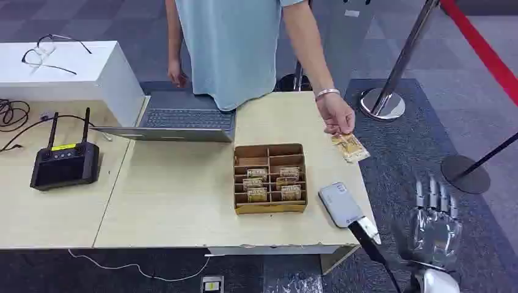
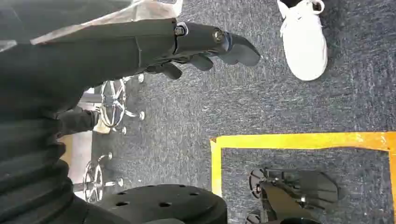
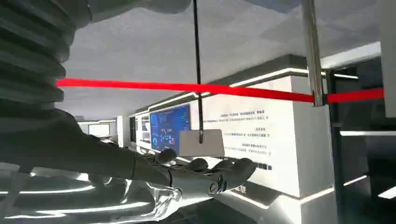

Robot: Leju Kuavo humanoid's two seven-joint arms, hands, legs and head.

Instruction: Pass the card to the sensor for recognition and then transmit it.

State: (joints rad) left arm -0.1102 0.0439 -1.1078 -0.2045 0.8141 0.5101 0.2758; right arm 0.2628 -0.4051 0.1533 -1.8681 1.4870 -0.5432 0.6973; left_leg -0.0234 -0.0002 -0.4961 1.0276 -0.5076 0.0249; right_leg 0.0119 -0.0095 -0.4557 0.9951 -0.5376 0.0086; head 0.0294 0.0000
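On the light wooden table (image 1: 171, 201), near its right end, sat a brown divided tray (image 1: 269, 179). Its two far compartments looked empty; the six nearer ones each held a small gold packet, apparently the cards for the task. Just right of the tray, near the front corner, lay a flat grey sensor (image 1: 339, 204) with a dark cable running off the table edge, placed within easy reach of the robot's right side.

A person in a pale blue shirt stood at the far side. Their hand (image 1: 336, 116) was at one card (image 1: 350, 147) lying at the table's right edge, beyond the sensor, probably setting it out for the robot to take.

The right hand (image 1: 435, 227) was raised off the table's right front corner, over dark carpet, fingers spread and straight, holding nothing, seemingly waiting to reach in. The left hand (image 2: 205, 46) hung low over the carpet, fingers loosely bent, nothing in it.

Farther left stood a laptop (image 1: 177, 122), a black controller (image 1: 64, 165) with two antennas, and a white box (image 1: 67, 73) with glasses on top.
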